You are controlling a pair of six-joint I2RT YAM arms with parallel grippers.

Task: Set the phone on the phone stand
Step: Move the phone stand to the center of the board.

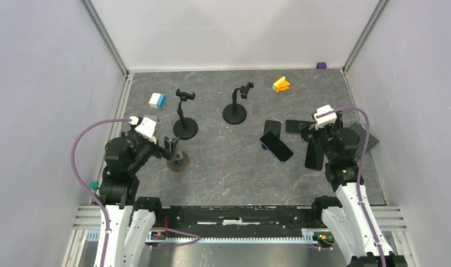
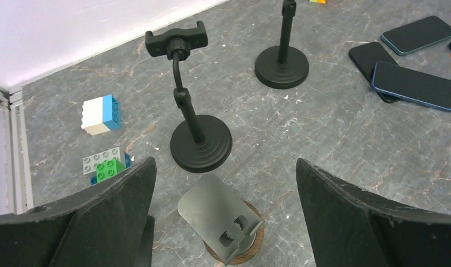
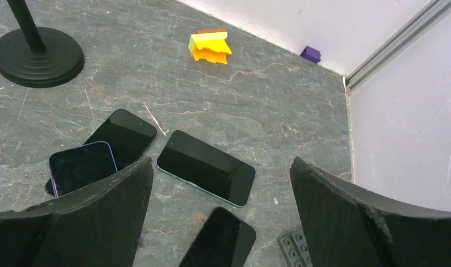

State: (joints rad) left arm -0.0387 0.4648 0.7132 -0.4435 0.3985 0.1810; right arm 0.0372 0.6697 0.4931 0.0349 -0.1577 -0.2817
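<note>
Several phones lie flat on the right of the table: a blue-edged phone [image 1: 276,147] [image 3: 81,167] resting on a black one [image 1: 272,127], another dark phone [image 1: 297,126] [image 3: 206,175], and one nearest my right arm [image 1: 315,154] [image 3: 218,240]. My right gripper [image 1: 317,139] [image 3: 221,164] hovers open over those last two, holding nothing. A metal-plate phone stand on a round wooden base [image 1: 178,162] [image 2: 226,219] sits just below my open, empty left gripper [image 1: 168,146] [image 2: 224,167]. Two black clamp stands [image 1: 184,114] [image 2: 192,111] [image 1: 235,104] [image 2: 282,55] rise behind it.
A white-and-blue block [image 1: 157,100] [image 2: 101,114] and green-and-grey bricks [image 2: 105,165] lie at the left. A yellow-orange block [image 1: 281,84] [image 3: 210,46] and a small purple block [image 1: 321,65] [image 3: 311,54] sit by the back wall. A grey studded plate [image 3: 294,248] lies at the right.
</note>
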